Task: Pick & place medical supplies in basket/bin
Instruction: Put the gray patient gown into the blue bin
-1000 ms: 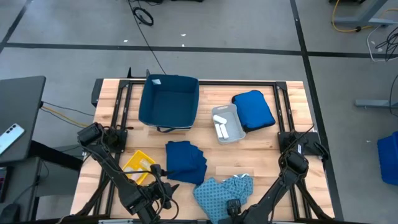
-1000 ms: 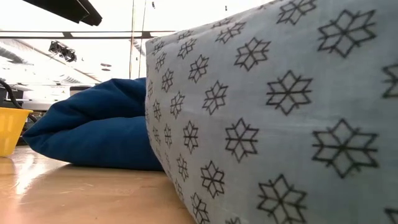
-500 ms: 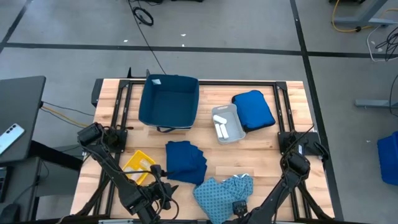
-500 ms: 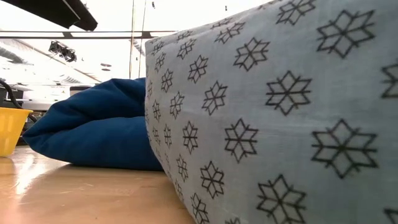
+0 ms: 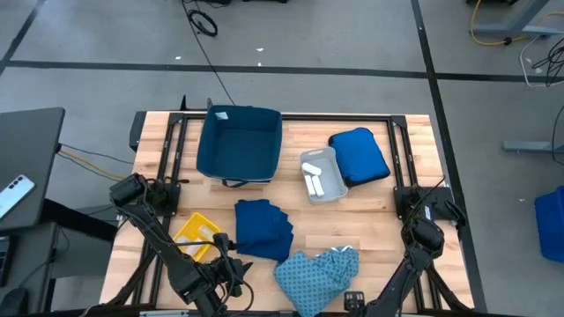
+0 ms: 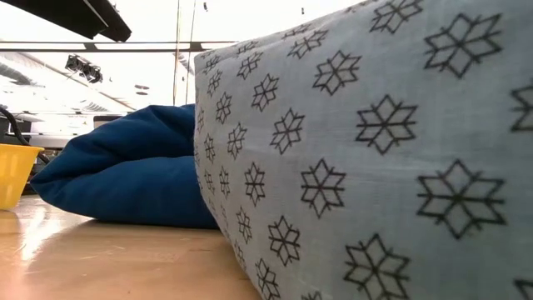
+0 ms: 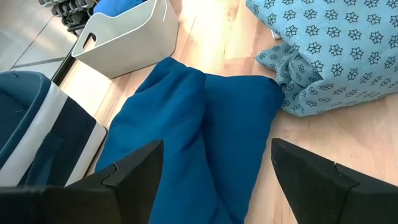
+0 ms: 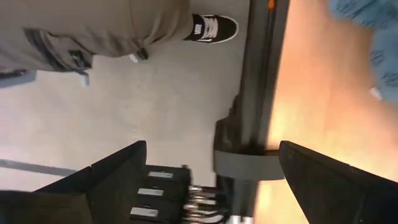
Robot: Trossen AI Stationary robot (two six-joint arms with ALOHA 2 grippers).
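Observation:
The dark navy garment [image 5: 264, 229] [image 7: 199, 137] lies folded on the table's middle, near side. The light blue patterned garment [image 5: 317, 271] [image 7: 323, 56] lies crumpled to its right, by the near edge, and fills the low view [image 6: 375, 150]. White packets [image 5: 314, 180] lie in the grey tray [image 5: 330, 155]. My left gripper [image 5: 231, 267] [image 7: 217, 144] is open, hovering just left of the navy garment and facing it. My right gripper [image 5: 352, 301] [image 8: 212, 146] is open at the table's near edge, right of the patterned garment, looking at the floor.
The large navy bin [image 5: 240, 145] stands at the far left-centre, the yellow tray [image 5: 196, 234] [image 6: 12, 171] near the left arm. A royal-blue bundle [image 5: 359, 157] lies right of the grey tray. A person's shoe [image 8: 211, 26] and trouser leg [image 8: 93, 31] show beyond the near edge.
My right gripper has drawn back from the patterned garment toward the table's near edge and somewhat to the right. The garments and trays have stayed where they were.

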